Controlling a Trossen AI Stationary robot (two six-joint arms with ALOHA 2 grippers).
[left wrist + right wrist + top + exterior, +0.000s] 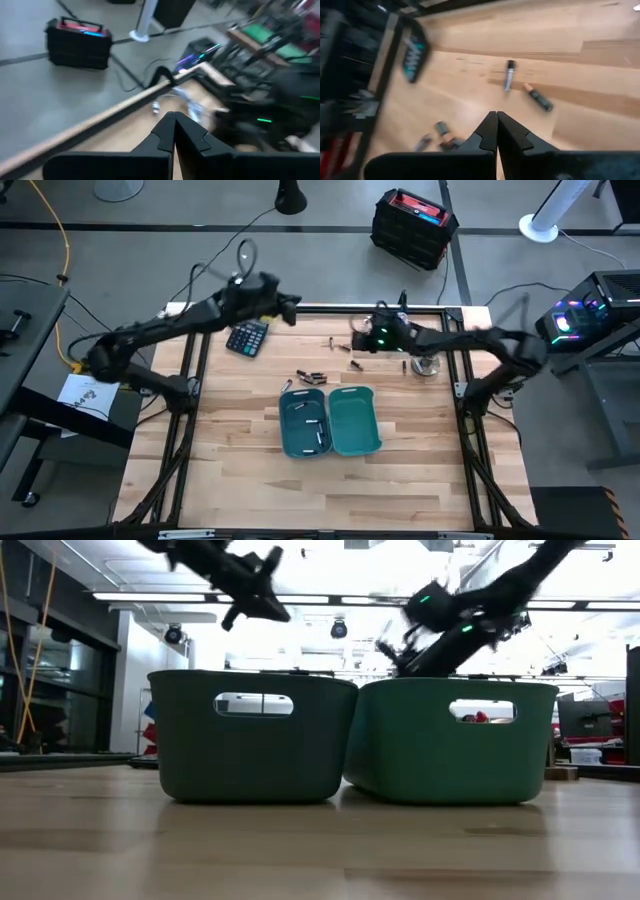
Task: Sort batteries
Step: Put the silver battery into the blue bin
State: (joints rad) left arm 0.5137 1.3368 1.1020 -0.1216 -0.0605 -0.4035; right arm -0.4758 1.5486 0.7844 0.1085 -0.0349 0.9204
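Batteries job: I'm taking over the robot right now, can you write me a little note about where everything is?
Left gripper: shut, empty, raised over the table's far left, near the calculator.
Right gripper: shut, empty, above the loose batteries at the far middle.
Bins: two teal bins side by side at table centre. The left bin already holds a few batteries. The right bin looks empty from above.
Left to do: a cluster of batteries just behind the bins and a few scattered ones farther back still lie on the wood. Pick each up and drop it in its bin.
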